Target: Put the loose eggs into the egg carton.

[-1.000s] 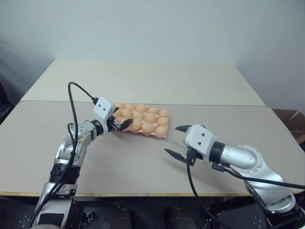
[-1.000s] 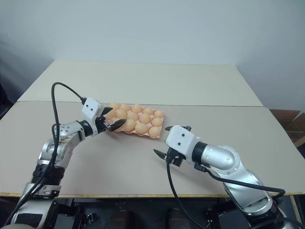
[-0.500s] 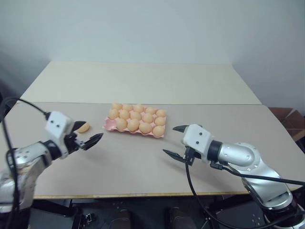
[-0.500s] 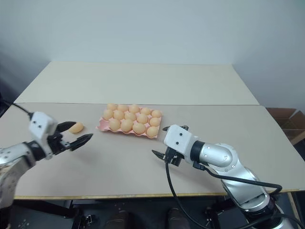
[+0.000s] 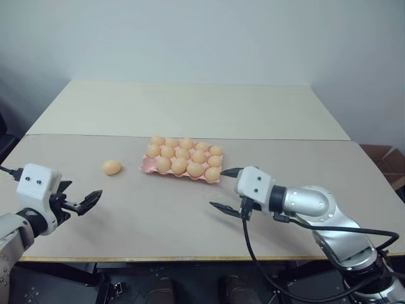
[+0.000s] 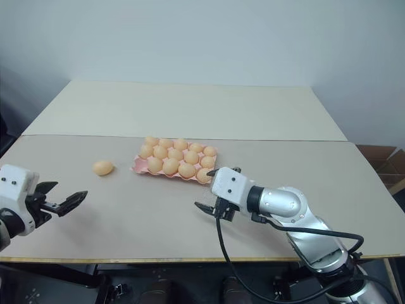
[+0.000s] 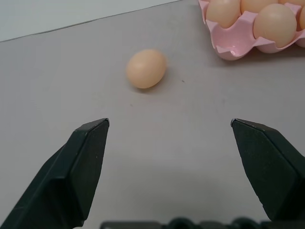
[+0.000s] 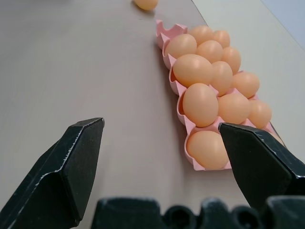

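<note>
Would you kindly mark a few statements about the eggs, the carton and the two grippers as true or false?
1. One loose egg lies on the table. True.
2. The left gripper holds an egg. False: it is open and empty.
3. The egg carton is empty. False: eggs sit in it.
4. The right gripper is open. True.
5. The loose egg touches the carton. False: it lies apart, on the carton's left.

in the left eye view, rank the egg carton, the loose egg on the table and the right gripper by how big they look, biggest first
1. The egg carton, widest of the three.
2. The right gripper, open; it sits nearer the camera, so its apparent size is flattered.
3. The loose egg, clearly the smallest.
</note>
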`<state>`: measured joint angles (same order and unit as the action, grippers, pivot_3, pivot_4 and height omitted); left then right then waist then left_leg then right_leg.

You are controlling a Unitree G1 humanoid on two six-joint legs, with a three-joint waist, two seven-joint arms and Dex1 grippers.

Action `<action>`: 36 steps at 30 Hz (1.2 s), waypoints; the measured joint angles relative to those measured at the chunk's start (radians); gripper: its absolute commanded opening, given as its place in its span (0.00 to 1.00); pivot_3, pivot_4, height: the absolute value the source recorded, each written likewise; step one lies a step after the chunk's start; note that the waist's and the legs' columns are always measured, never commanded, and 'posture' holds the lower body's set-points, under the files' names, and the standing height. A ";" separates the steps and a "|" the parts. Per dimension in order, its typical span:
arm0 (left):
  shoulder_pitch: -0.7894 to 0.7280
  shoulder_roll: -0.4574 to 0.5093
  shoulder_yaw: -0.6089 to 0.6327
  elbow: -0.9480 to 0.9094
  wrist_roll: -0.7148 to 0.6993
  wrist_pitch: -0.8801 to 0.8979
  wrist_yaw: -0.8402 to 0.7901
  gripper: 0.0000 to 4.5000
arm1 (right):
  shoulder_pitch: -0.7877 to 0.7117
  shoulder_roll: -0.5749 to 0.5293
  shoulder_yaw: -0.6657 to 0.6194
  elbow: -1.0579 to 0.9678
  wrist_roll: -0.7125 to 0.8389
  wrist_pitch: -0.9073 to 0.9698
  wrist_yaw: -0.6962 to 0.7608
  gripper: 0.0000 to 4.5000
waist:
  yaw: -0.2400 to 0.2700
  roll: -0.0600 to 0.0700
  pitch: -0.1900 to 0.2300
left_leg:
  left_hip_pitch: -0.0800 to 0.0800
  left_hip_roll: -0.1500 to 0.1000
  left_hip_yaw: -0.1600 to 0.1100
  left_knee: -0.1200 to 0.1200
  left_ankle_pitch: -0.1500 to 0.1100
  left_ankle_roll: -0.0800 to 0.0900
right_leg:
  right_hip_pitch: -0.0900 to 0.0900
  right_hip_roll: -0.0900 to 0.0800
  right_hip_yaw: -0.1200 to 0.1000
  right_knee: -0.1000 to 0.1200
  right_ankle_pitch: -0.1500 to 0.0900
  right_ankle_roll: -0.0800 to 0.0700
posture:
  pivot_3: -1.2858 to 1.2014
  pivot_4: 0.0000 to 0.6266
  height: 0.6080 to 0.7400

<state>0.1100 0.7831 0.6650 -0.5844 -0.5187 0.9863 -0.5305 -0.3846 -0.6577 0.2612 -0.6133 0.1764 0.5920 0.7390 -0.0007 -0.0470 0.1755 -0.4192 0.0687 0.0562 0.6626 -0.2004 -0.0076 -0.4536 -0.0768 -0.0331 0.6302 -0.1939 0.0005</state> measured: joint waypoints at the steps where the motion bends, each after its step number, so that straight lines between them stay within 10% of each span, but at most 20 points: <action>1: -0.003 0.011 0.005 0.002 0.001 0.000 0.001 0.99 | -0.001 0.000 0.000 0.004 -0.001 -0.002 0.002 1.00 | 0.000 0.000 0.000 | 0.000 0.000 0.000 0.000 0.000 0.000 | 0.000 0.000 0.000 0.000 0.000 0.000 | 0.52 0.24 1.00; 14: -0.087 0.029 -0.055 0.096 0.029 -0.042 0.024 0.99 | -0.023 -0.003 -0.001 0.013 -0.019 -0.019 0.007 1.00 | 0.006 0.000 0.000 | 0.000 0.000 0.000 0.000 0.000 0.000 | 0.000 0.000 0.000 0.000 -0.001 -0.001 | 0.52 0.24 1.00; 36: -0.628 -0.143 -0.436 0.959 0.251 -0.575 -0.014 0.99 | -0.021 0.002 -0.038 -0.089 0.000 0.095 -0.046 1.00 | 0.010 -0.001 -0.001 | -0.002 -0.001 0.001 0.000 0.000 0.000 | 0.000 0.000 -0.001 0.000 0.004 0.004 | 0.52 0.24 1.00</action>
<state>-0.5179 0.6406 0.2293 0.3747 -0.2673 0.4115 -0.5447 -0.4056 -0.6557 0.2232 -0.7026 0.1769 0.6867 0.6931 0.0092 -0.0481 0.1749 -0.4209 0.0682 0.0568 0.6625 -0.2003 -0.0074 -0.4540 -0.0766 -0.0338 0.6301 -0.1900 0.0042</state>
